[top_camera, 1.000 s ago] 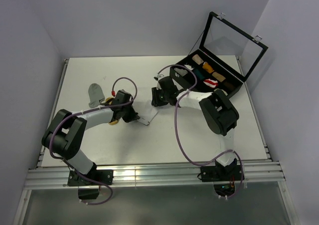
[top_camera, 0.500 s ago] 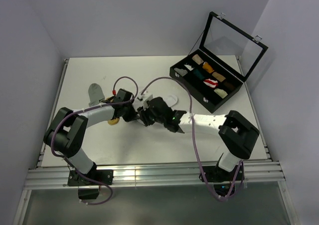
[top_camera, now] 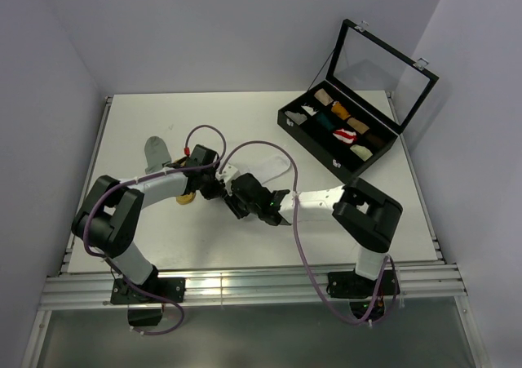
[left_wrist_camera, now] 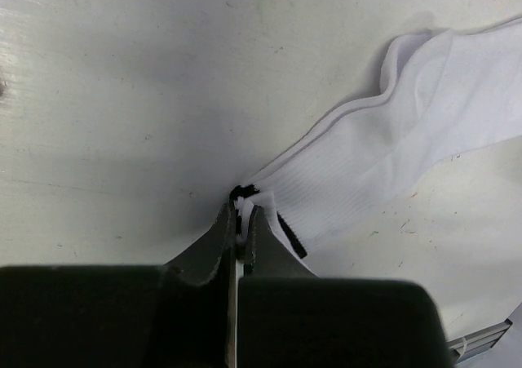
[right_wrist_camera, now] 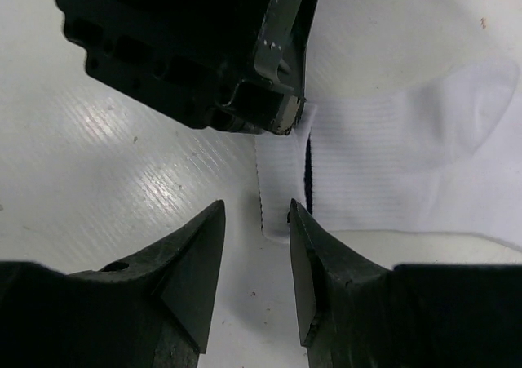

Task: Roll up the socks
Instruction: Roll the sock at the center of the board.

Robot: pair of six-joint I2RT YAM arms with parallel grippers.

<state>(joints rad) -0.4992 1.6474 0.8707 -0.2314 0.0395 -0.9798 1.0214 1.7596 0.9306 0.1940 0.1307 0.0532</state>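
Both jaws at sock (left_wrist_camera: pixel 408 131) — left tight

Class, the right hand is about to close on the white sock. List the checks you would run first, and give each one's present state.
1. Grip: left hand shut on the white sock at its striped cuff: ok.
2. Opening: right hand open, cuff edge between its fingers: ok.
3. The two hands apart, not touching: ok, but close.
4. Sock body laid out, not bunched: ok.
5. The grey sock lies out of the way: ok.
6. The mustard-yellow sock lies partly under the left arm: yes.
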